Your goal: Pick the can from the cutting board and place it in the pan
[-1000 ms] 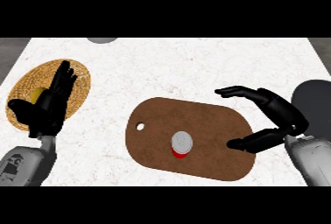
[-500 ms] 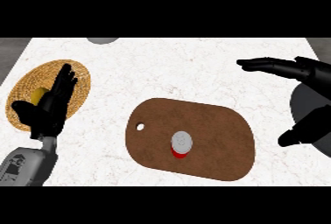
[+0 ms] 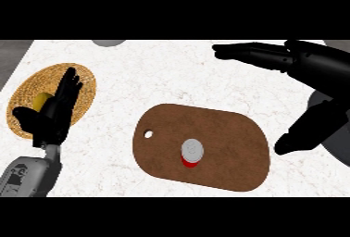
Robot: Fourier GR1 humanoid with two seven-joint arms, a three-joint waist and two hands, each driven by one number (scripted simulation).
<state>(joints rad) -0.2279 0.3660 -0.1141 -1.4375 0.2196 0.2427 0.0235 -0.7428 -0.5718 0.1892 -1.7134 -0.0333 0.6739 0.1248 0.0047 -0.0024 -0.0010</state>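
**Can position and hand status at the counter**

Can [image 3: 192, 152]: a small red cylindrical can with a pale grey round lid stands upright on the brown oval wooden cutting board [image 3: 226, 166], slightly left of and below the board's centre. Nothing touches the can. The board lies flat on the white marbled counter top [image 3: 171, 74] with its long axis tilted, and a small hanging hole shows near its left end.

Right hand [image 3: 301, 58]: the black right hand shows at the upper right of the head view, well apart from the can and up and to the right of the board. Its fingers are spread and extended toward the left over the counter, and its thumb points down and left, its tip just beside the board's right edge. The hand holds nothing.

Dark grey round pan [image 3: 338, 143]: only a part shows at the right edge of the view, mostly hidden behind the right hand and thumb.

Left hand [image 3: 54, 113]: the black left hand rests at the left of the view with straight fingers pointing up, holding nothing. It overlaps a round woven straw-coloured mat [image 3: 31, 92], on which a yellow object [image 3: 44, 99] is partly hidden by the fingers.

A grey rounded object [image 3: 109, 42] is cut off by the top edge.
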